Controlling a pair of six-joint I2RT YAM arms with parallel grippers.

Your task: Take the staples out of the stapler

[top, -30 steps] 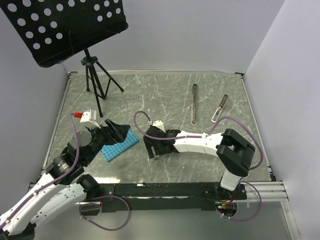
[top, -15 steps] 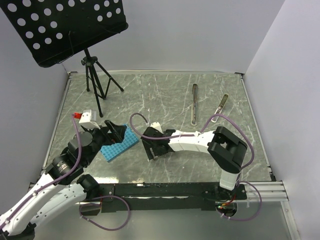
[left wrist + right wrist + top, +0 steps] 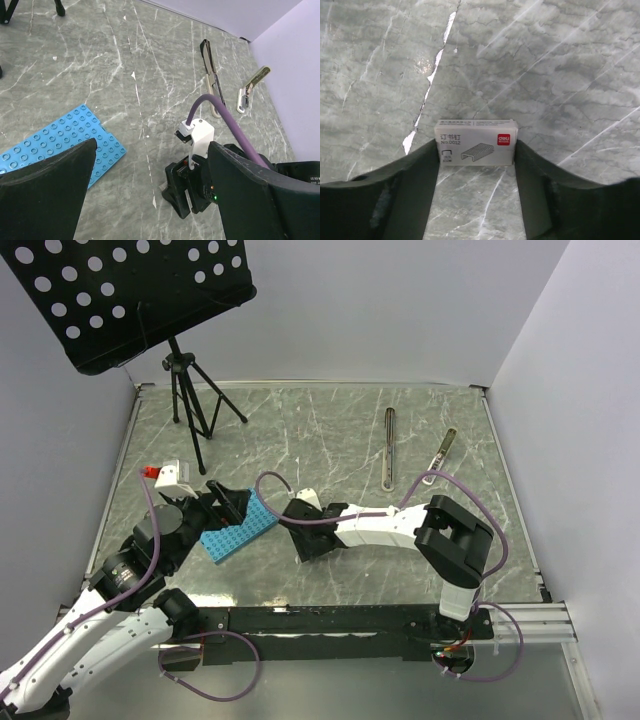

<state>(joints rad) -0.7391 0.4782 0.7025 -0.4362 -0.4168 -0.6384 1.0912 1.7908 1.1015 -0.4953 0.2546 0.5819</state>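
The stapler [image 3: 389, 445] lies at the far right of the table, slim and dark with a silvery edge; it also shows in the left wrist view [image 3: 212, 80]. No gripper is near it. My right gripper [image 3: 303, 543] is low on the table at the middle. In the right wrist view its fingers [image 3: 430, 170] press both ends of a small white staple box [image 3: 476, 142], which rests on the table. My left gripper [image 3: 228, 502] is open and empty above the blue studded plate [image 3: 240, 530], and it looks across at the right gripper [image 3: 195, 190].
A slim silvery piece [image 3: 440, 455] lies right of the stapler. My left wrist camera, white with a red plug [image 3: 170, 475], sits at the left. A black perforated stand on a tripod [image 3: 190, 400] occupies the far left corner. White walls bound the table.
The right arm has swung its elbow leftward and the gripper has shifted slightly left and lower. The left arm has barely moved.
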